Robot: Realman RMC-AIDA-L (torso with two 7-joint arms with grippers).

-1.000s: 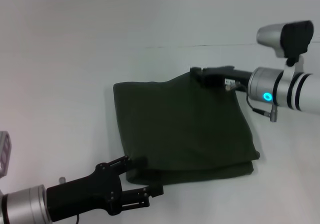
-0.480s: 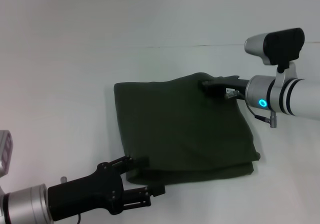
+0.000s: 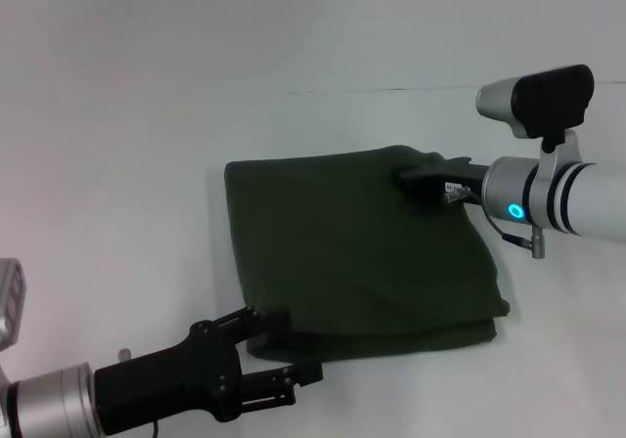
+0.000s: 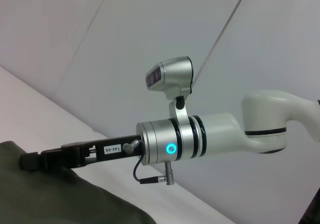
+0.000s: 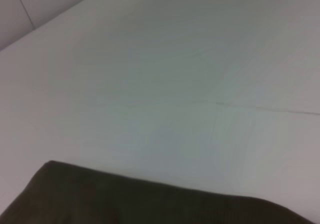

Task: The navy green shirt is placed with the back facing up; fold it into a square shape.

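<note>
The large dark olive-green short-sleeved shirt of soft matte fabric [image 3: 357,247] lies mid-way across my white bench [image 3: 127,115], already doubled into a rough square with stacked layers along its near edge. Over the last second its far right corner has dropped from a raised peak to nearly flat, so I judge the fold is laid and only release and tidying remain. My right arm reaches in level from the right, its black end effector [image 3: 416,177] lower than before at that corner; whether it pinches cloth I cannot tell. My left end effector [image 3: 279,345], fingers spread, waits at the near left corner.
</note>
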